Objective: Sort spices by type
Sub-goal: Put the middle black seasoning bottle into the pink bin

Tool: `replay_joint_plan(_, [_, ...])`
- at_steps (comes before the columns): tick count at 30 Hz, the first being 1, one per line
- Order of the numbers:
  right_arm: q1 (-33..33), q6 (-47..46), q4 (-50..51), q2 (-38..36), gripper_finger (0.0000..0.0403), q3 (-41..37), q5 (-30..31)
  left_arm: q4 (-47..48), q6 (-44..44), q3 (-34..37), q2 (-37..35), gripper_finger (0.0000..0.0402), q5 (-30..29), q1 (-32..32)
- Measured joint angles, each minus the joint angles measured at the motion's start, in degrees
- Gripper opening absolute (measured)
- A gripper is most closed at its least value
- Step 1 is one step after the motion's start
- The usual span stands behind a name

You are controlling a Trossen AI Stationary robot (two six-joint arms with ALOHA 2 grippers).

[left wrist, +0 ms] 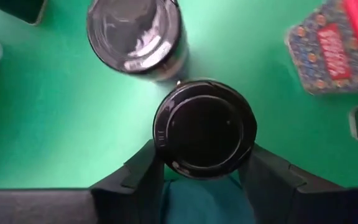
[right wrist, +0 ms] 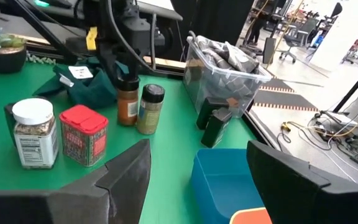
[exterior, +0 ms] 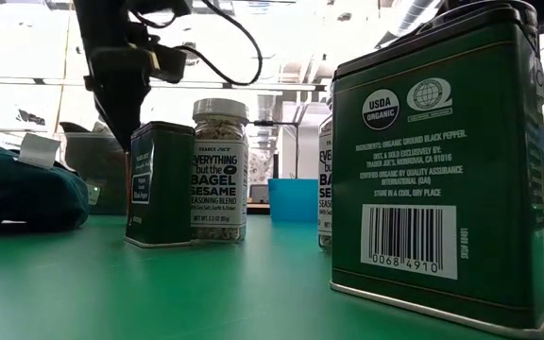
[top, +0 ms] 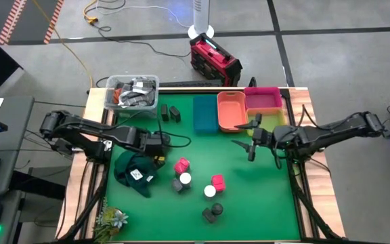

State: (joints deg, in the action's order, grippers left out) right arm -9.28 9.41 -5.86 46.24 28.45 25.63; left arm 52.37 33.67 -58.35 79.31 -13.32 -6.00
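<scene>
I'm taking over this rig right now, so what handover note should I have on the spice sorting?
Left end effector: closed around a black-lidded jar beside the green cloth. A second black-lidded jar stands next to it.
Right end effector: open, empty, by the bins.
Mid-table: two red boxes and two white-capped jars. One tin and a black-lidded jar sit near the front edge, and two more tins by the clear tub.
Done: nothing seen in the bins.
Left: all sorting.

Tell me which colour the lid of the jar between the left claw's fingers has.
Black, best seen in the left wrist view: the jar lid.
</scene>
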Motion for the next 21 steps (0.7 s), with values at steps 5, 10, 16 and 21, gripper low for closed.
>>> replay_joint_plan(5, [0.02, 0.0, -0.76, -0.06, 0.0292, 0.0, 0.0, 0.55, 0.11, 0.02, -2.78, 0.0168, 2.49, 0.0])
replay_joint_plan(10, [0.02, -0.37, -0.75, -0.05, 0.0292, 0.0, 0.0, 0.51, 0.27, 0.0, -4.95, 0.0146, 2.64, 0.0])
replay_joint_plan(16, [0.02, -0.39, -0.65, -0.06, 0.0292, 0.0, -0.02, 0.98, 0.14, 0.27, -5.02, 0.0129, 3.43, -0.61])
replay_joint_plan(21, [0.02, -0.42, -0.6, -0.06, 0.0292, 0.0, 0.0, 0.55, 0.94, 1.14, -4.37, 0.0138, 2.98, -1.78])
